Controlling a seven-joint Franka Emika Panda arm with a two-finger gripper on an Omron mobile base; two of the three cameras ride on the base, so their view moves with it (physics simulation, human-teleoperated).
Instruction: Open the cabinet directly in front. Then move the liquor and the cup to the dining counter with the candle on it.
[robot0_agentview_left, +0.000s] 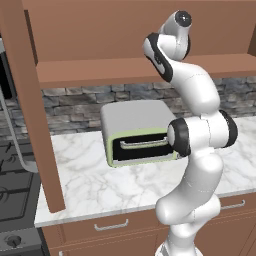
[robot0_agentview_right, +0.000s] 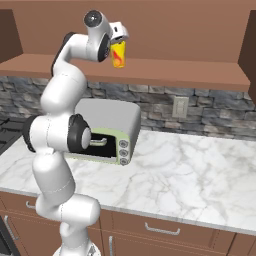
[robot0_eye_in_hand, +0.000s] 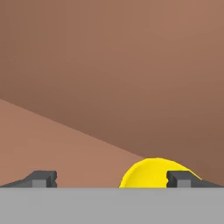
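The gripper (robot0_eye_in_hand: 111, 178) is spread wide with nothing clamped between its fingertips (robot0_eye_in_hand: 43, 178). In the hand view the yellow top of the cup (robot0_eye_in_hand: 151, 173) rises just inside the right-hand fingertip, partly behind it, while the other tip stands well apart from it; whether the right tip touches the cup I cannot tell. In the right base view the cup (robot0_agentview_right: 118, 54) stands upright on the floor of the open cabinet (robot0_agentview_right: 165, 70), its red-orange mark facing out, right below the hand at the end of the raised arm (robot0_agentview_right: 65, 85). Behind it is the bare brown back wall. Below the cabinet, a grey and green toaster oven (robot0_agentview_left: 137, 132) sits on the marble worktop (robot0_agentview_right: 190, 175) against a stone backsplash (robot0_agentview_right: 215, 112). An open cabinet door (robot0_agentview_left: 30, 105) hangs at the left, beside the stove (robot0_agentview_left: 15, 190).
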